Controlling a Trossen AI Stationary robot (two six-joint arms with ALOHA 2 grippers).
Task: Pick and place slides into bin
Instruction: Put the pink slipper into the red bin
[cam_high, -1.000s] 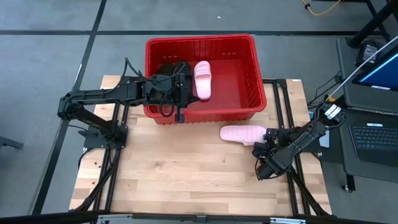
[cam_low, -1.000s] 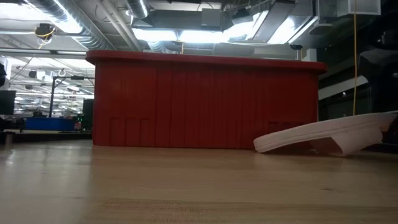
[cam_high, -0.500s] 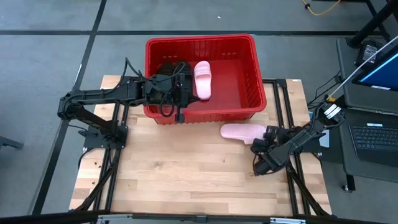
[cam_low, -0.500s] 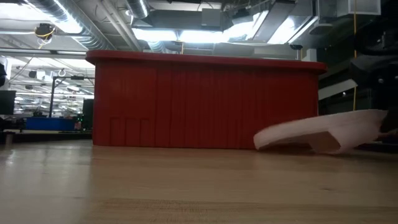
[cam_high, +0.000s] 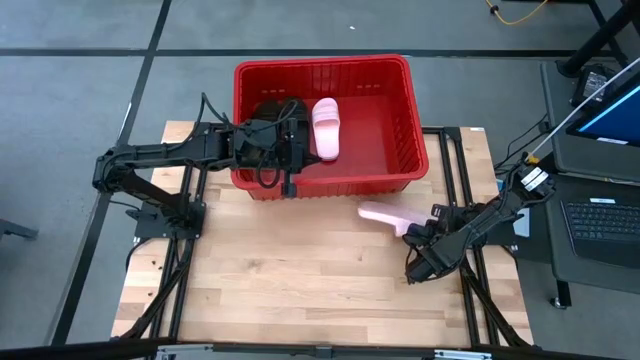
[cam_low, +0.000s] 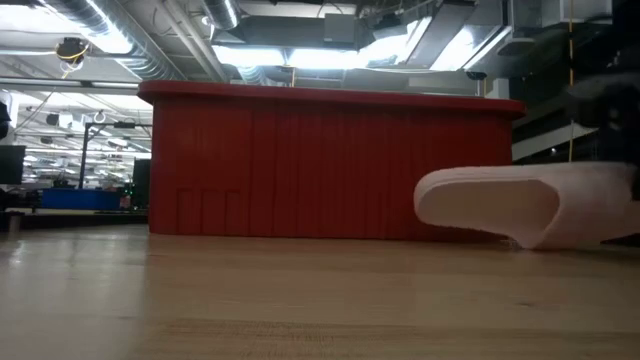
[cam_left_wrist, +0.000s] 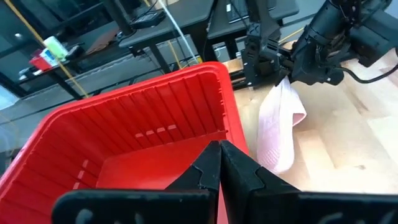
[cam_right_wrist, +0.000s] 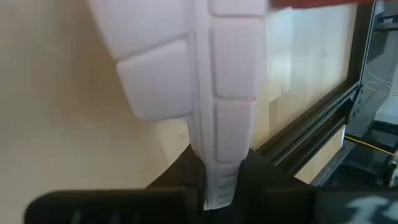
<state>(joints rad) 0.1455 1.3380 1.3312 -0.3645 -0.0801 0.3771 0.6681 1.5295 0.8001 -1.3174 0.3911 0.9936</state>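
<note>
The pale pink slide (cam_high: 385, 214) outside the bin is turned up on its edge, just off the bin's front wall and toward the right-hand corner. The right gripper (cam_high: 415, 231) has it by one end: in the right wrist view the two dark fingers (cam_right_wrist: 261, 174) are pinched against the ribbed sole of the slide (cam_right_wrist: 211, 93), one on each side of its narrow edge. From tabletop height the slide (cam_low: 520, 205) stands in front of the bin's right end, its rounded heel end pointing along the front wall and its lower edge down near the wood.

The bin (cam_high: 395, 120), bright red with ribbed walls, sits at the far side of the tabletop (cam_high: 300, 280). Inside it a second pink slide (cam_high: 326, 128) lies lengthwise near the middle, and just beside that, toward the bin's left wall, there is something dark that the left arm mostly covers; I cannot tell from here whether it is a black slide.

The left gripper (cam_high: 288, 150) is over the bin's left half, just inside the front wall. In the left wrist view its fingers (cam_left_wrist: 239, 171) are pressed fully together with nothing between them, above the bin's red floor, and beyond the bin's rim (cam_left_wrist: 155, 81) you can see the right arm holding the pink slide (cam_left_wrist: 280, 127) on edge.
</note>
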